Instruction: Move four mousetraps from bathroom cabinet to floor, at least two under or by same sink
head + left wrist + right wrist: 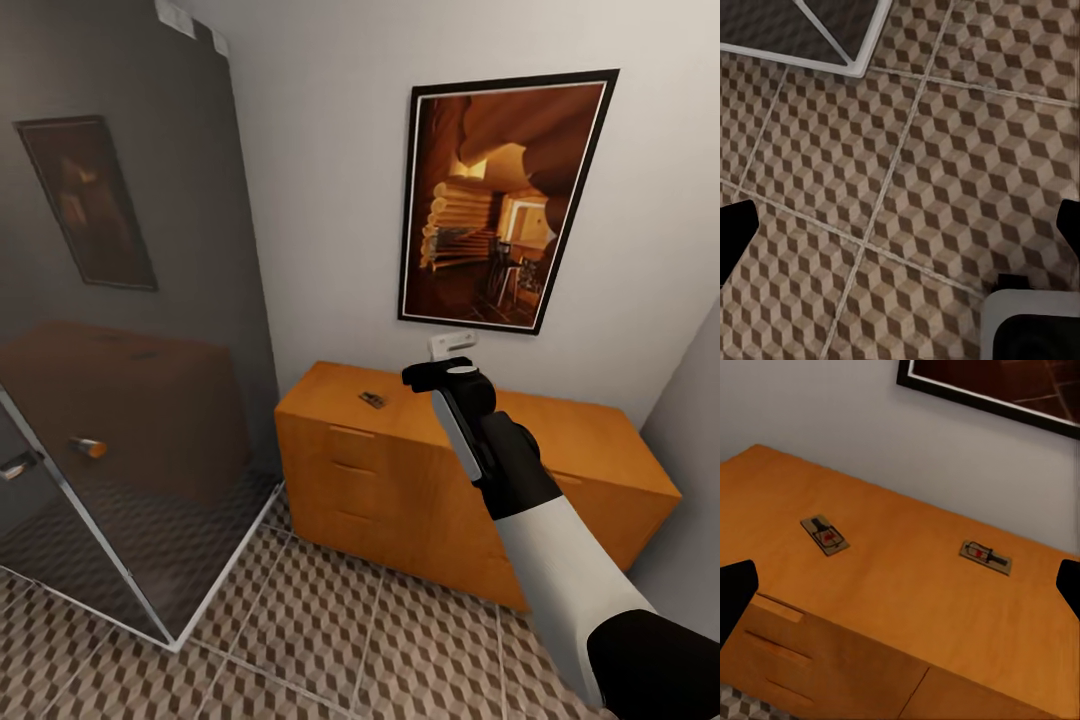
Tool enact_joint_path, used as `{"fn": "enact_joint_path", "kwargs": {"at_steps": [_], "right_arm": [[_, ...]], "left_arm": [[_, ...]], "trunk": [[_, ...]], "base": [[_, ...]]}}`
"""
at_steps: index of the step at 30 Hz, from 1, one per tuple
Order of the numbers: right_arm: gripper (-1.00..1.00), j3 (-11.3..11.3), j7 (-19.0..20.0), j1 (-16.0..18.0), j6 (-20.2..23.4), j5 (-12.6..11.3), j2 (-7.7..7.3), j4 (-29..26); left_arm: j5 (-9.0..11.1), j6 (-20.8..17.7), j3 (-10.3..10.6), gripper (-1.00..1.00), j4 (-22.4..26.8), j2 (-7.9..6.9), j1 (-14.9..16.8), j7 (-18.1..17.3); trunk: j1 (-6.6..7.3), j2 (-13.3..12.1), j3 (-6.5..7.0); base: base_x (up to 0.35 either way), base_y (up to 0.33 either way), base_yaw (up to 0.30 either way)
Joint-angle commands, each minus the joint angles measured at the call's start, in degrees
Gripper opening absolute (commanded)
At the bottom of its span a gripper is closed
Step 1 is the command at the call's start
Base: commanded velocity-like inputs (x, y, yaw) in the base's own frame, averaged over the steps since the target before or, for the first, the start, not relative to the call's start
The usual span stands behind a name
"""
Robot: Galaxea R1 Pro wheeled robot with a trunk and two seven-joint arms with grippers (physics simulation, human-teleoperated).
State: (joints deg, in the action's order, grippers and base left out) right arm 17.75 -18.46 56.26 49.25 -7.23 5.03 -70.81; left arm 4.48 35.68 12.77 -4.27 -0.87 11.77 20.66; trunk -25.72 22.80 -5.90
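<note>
Right arm up close in the head view, white forearm into black wrist, and the right gripper (pixel 450 375) is raised over the flat top of the cabinet (pixel 400 490), in front of the framed picture (pixel 500 200) on the wall. From the right wrist view its two dark fingertips (pixel 735 592) sit at opposite edges, wide apart, nothing between them. Ahead of those fingers on the orange-brown top lie two mousetraps, well apart from each other: the nearer mousetrap (pixel 825 535) toward one finger, the farther mousetrap (pixel 985 557) toward the other, both flat on the wood. In the head view a single trap (pixel 372 400) shows on the top just left of the gripper. Over to the left gripper (pixel 900 232): fingertips spread to both edges, empty, hanging over the cube-patterned bathroom floor (pixel 945 150), with the white-edged corner of the glass shower screen (pixel 862 67) beyond the fingers.
</note>
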Motion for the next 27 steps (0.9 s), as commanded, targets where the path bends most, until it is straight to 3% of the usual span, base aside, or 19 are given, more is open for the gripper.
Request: {"fn": "enact_joint_path", "kwargs": {"at_steps": [1,10,27], "right_arm": [[1.00,0.09,-0.55,0.05,0.14,-0.60,-0.02,-0.03],[1.00,0.09,-0.41,-0.06,0.08,-0.60,-0.02,1.12],[1.00,0.09,-0.35,-0.09,-0.03,-0.60,-0.09,2.24]], "left_arm": [[0.44,0.36,0.50,1.00,-0.22,0.00,0.10,0.08],[0.44,0.36,0.50,1.00,-0.22,-0.36,0.10,0.08],[0.44,0.36,0.50,1.00,-0.22,-0.45,0.10,0.08]], "trunk": [[-0.06,0.12,-0.12],[-0.06,0.12,-0.12],[-0.06,0.12,-0.12]], "base": [[0.229,-0.248,0.000],[0.209,-0.122,0.000],[0.073,0.008,0.000]]}}
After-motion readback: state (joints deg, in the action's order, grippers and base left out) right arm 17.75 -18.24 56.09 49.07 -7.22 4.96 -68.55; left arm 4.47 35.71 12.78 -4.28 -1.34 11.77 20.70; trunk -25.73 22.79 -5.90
